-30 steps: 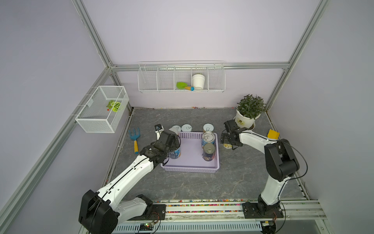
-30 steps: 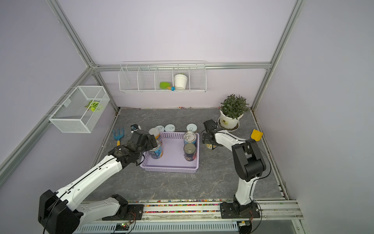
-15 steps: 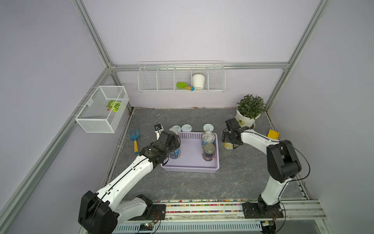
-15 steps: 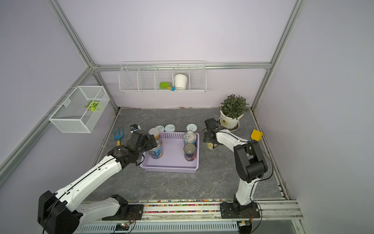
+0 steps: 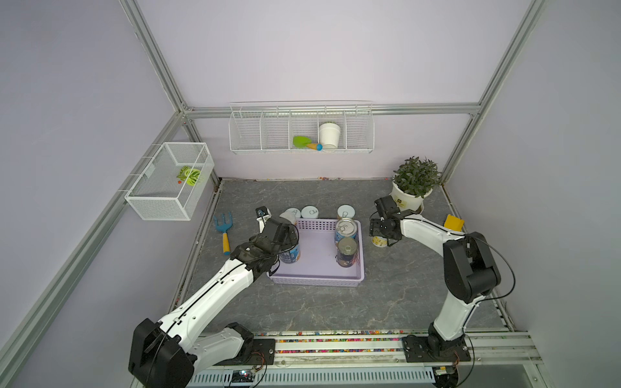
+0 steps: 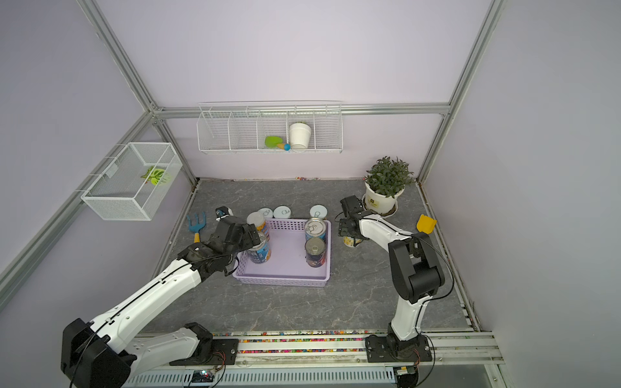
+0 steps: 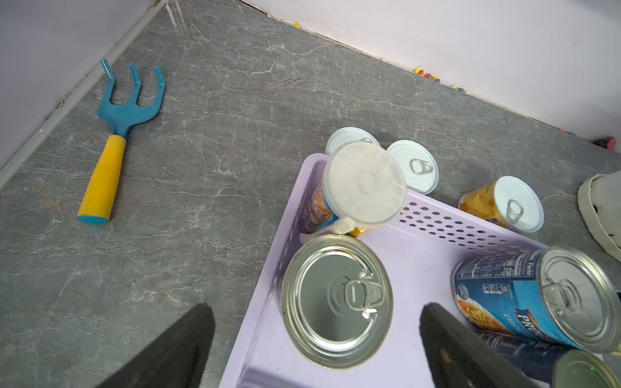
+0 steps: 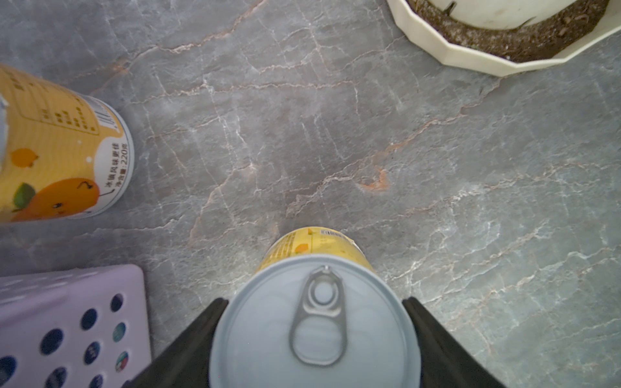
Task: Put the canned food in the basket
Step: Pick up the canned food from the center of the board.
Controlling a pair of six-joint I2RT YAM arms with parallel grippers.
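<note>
The lilac basket (image 5: 316, 280) sits mid-table. Inside it stand two blue-label cans (image 5: 346, 230) at its right side, a plastic-lidded can (image 7: 364, 183) in a back corner, and a silver-topped blue can (image 7: 336, 297). My left gripper (image 7: 314, 309) hovers open over that silver-topped can (image 5: 289, 253), its fingers well clear on both sides. Right of the basket, my right gripper (image 8: 314, 302) is shut on a yellow-label can (image 8: 312, 336) standing on the floor (image 5: 379, 241). Three white-topped cans (image 5: 311, 211) stand behind the basket.
A potted plant (image 5: 415, 188) on a saucer (image 8: 504, 43) stands close behind the right gripper. A blue hand fork (image 5: 223, 231) lies left of the basket, a yellow scoop (image 5: 453, 221) at the far right. White wire baskets (image 5: 300, 131) hang on the walls.
The right gripper's fingers have come in against the yellow-label can. The left arm and all the cans have stayed where they were.
</note>
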